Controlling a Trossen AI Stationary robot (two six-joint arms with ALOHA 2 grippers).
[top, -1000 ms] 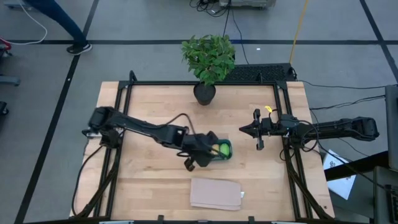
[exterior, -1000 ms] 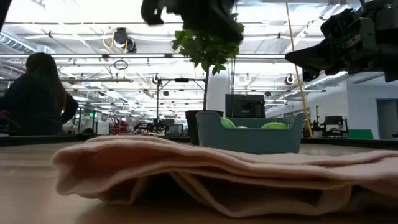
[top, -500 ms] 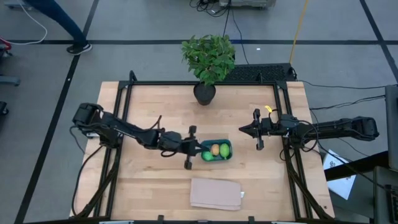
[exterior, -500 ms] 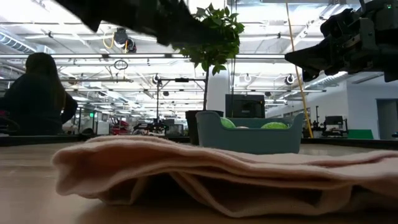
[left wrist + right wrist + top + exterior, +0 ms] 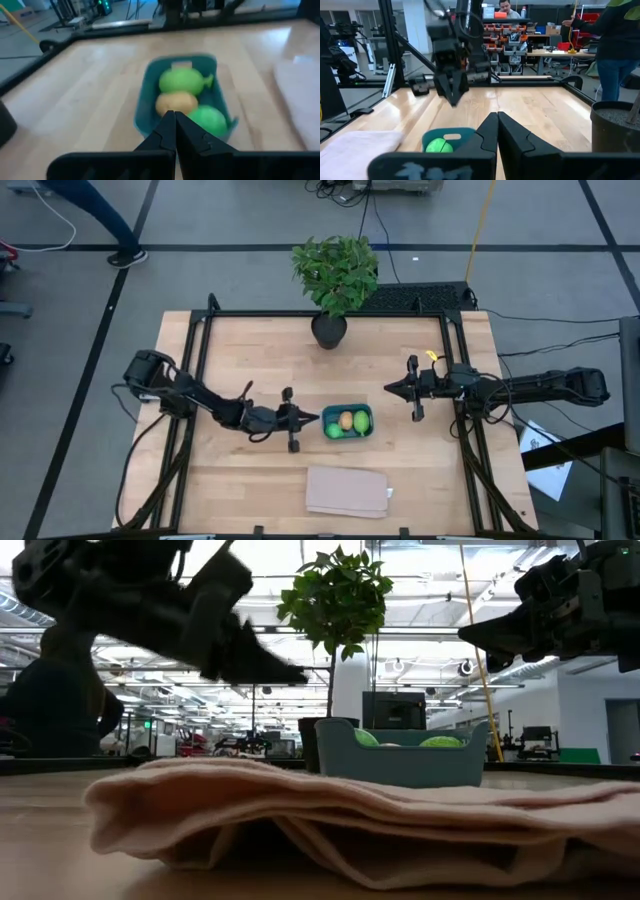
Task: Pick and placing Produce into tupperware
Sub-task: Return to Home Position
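Observation:
The teal tupperware (image 5: 347,409) stands near the table's middle and holds the produce: two green pieces (image 5: 182,80) (image 5: 207,119) with an orange-tan one (image 5: 175,102) between them. My left gripper (image 5: 313,419) is shut and empty. It hangs just left of the tupperware, pointing at it, close to level. My right gripper (image 5: 390,389) is shut and empty. It hovers at the table's right, pointing toward the left. In the low view the tupperware (image 5: 400,765) shows behind the cloth, with my left gripper (image 5: 295,672) above and to its left.
A potted plant (image 5: 335,280) stands at the table's far edge. A folded tan cloth (image 5: 347,491) lies near the front edge, below the tupperware. A black frame (image 5: 200,320) runs around the table. People stand in the room beyond the table.
My left gripper has drawn back from above the tupperware toward the table's left edge. It has sunk and rolled at the wrist, from pointing steeply down to nearly level, and has stayed shut. The produce, earlier partly covered by the gripper, lies still in the tupperware.

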